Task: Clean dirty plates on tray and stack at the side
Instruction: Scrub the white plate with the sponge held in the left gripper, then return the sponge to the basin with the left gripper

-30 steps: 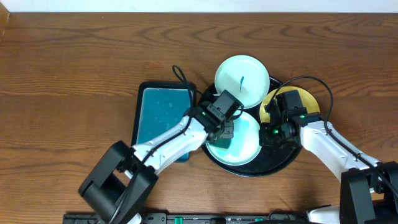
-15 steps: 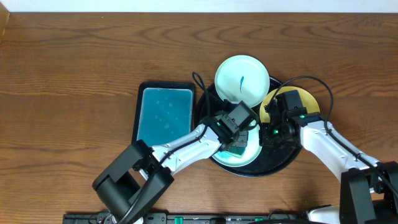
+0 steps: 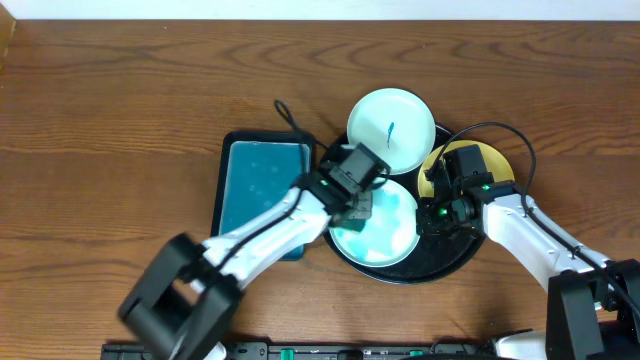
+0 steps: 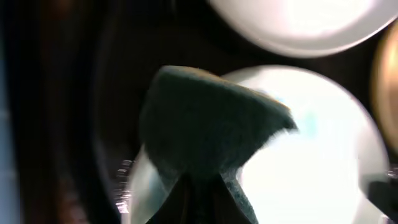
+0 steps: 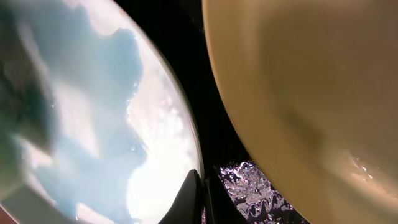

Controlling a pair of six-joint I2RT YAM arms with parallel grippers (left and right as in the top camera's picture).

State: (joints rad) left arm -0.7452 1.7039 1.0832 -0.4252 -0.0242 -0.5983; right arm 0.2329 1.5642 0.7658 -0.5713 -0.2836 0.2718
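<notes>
The left gripper (image 3: 362, 208), pinching the sponge (image 4: 205, 130), had swept back left over the near plate (image 3: 395, 225), which was not yet clean; the right gripper (image 3: 437, 212) pinched its rim.

A brown wooden table (image 3: 120, 100) with the grain running from its left edge to its right fills the overhead view. Two things lie directly on it. A large round black tray (image 3: 440, 272) with a raised rim sits right of the middle, nearer the near edge than the far one. Just beside it on its left lies a smaller rectangular black tray (image 3: 250, 180) with a teal inside, its long sides pointing toward the far and near edges. Whether the two trays touch cannot be told.
</notes>
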